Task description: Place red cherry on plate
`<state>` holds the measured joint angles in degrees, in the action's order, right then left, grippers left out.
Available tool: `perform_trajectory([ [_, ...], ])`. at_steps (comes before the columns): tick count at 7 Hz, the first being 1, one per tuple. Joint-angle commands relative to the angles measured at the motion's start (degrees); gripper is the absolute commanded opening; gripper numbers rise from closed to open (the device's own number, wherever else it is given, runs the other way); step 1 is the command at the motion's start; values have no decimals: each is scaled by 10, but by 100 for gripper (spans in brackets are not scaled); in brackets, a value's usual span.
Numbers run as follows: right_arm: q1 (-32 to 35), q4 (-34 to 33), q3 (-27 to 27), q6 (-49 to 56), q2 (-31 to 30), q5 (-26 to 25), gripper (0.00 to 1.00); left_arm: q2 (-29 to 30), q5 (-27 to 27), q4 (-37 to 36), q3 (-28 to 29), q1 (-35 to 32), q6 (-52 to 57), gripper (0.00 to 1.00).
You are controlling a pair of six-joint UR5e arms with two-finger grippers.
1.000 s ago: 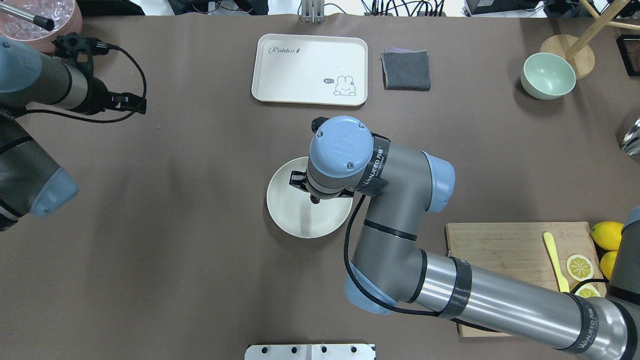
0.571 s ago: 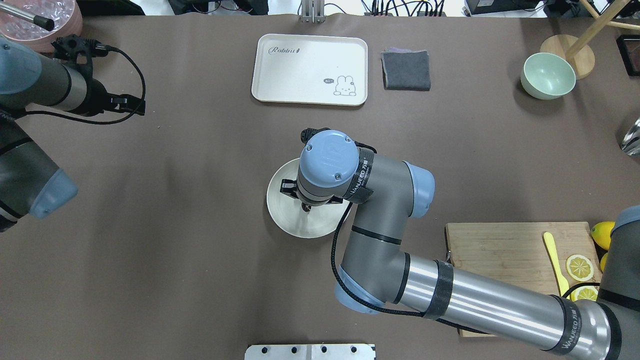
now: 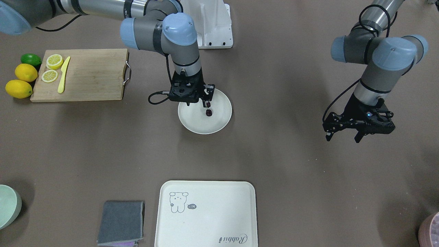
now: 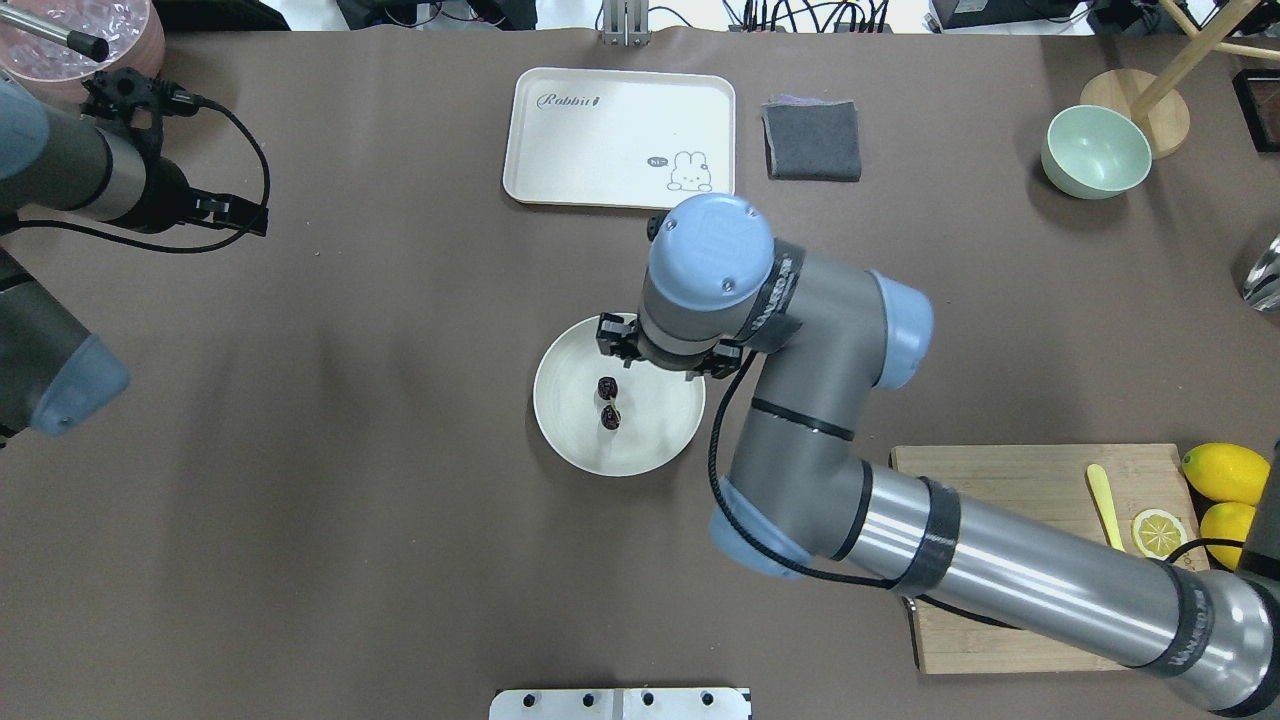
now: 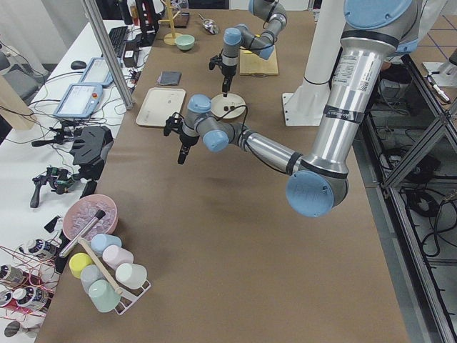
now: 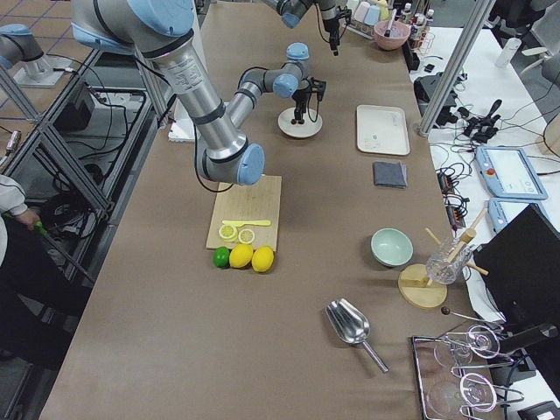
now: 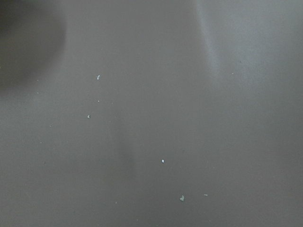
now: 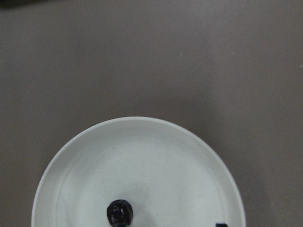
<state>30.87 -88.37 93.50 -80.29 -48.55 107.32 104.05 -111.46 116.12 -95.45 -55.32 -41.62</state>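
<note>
Right now I see the red cherry (image 4: pixel 608 402) lying inside the plate (image 4: pixel 565 432), which sits near the middle of the table (image 4: pixel 400 520). My right hand (image 3: pixel 198 102) hangs over the plate's rim on the side toward the table's far edge, jaws apart, released and gripping nothing. My left hand (image 3: pixel 343 136) hovers above the table toward its left end, likewise spread wide and empty.
</note>
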Motion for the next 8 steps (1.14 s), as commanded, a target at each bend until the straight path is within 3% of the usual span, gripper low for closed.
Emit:
perform_trajectory([
  [1, 95, -18, 54, 113, -83, 73, 100, -43, -79, -9, -5, -77, 121, 98],
  [5, 319, -14, 104, 455, -291, 235, 100, -90, -131, -82, -4, -223, 339, 98],
  [8, 493, -18, 73, 706, -412, 277, 100, -138, -128, -82, -5, -248, 340, 98],
])
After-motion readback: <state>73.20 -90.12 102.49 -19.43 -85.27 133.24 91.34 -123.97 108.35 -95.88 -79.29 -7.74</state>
